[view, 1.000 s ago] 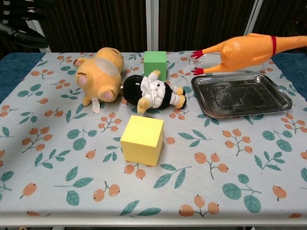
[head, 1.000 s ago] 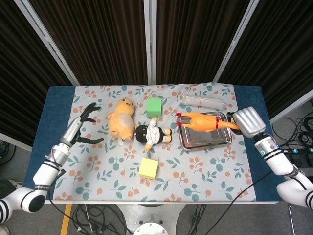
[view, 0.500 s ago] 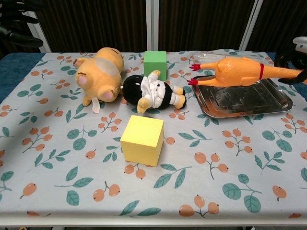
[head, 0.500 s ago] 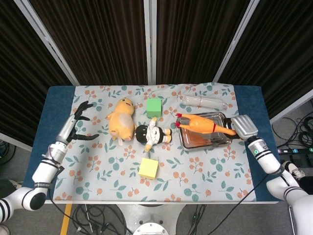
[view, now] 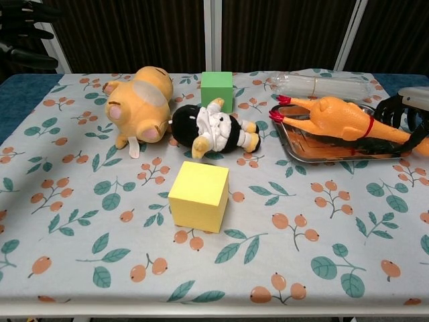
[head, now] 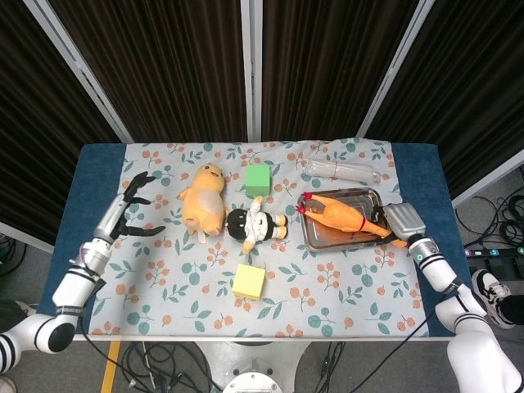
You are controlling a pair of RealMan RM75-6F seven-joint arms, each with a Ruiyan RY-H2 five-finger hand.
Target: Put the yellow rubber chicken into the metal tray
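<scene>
The yellow rubber chicken [head: 340,214] [view: 335,117] lies lengthwise in the metal tray [head: 344,191] [view: 335,158], red feet toward the tray's left end. Its neck sticks out over the right rim. My right hand [head: 401,221] [view: 409,111] is at that right rim and holds the neck, with fingers above it and the thumb below. My left hand [head: 127,209] [view: 27,33] hovers over the table's far left with fingers spread and nothing in them.
An orange plush [head: 205,205], a black-and-white doll [head: 254,223] and a green cube [head: 258,178] sit left of the tray. A yellow cube [head: 248,281] stands nearer the front. A clear plastic bottle [head: 340,169] lies behind the tray.
My right hand has lowered the chicken from above the tray down into it and has drawn nearer the table's front. The left hand has barely shifted.
</scene>
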